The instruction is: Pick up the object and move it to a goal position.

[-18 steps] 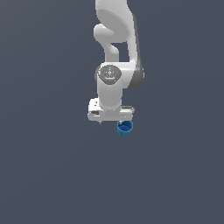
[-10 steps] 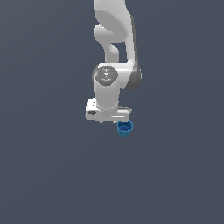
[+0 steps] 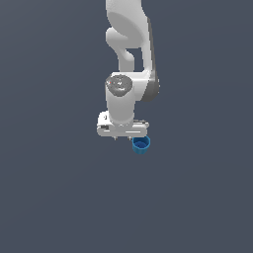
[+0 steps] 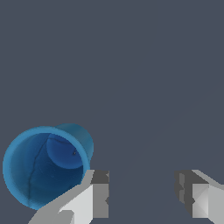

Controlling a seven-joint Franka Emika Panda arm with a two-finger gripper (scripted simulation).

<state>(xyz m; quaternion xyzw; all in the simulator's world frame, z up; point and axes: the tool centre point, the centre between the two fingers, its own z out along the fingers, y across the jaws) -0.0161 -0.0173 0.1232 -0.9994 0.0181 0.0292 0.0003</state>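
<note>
The object, a small blue cup (image 3: 141, 144) with a darker blue inside, stands upright on the grey floor. My gripper (image 3: 122, 135) hangs at about the height of the cup's rim, beside the cup toward the exterior view's left. In the wrist view the cup (image 4: 46, 166) lies outside the gripper (image 4: 142, 197), next to one finger (image 4: 98, 194). The other finger (image 4: 192, 197) is well apart from it. The jaws are open and nothing is between them.
The floor (image 3: 54, 197) is plain dark grey all around. The white arm (image 3: 129, 44) rises behind the gripper to the top of the exterior view. No goal marker shows.
The wrist and gripper have shifted slightly toward the exterior view's left. The cup has not moved.
</note>
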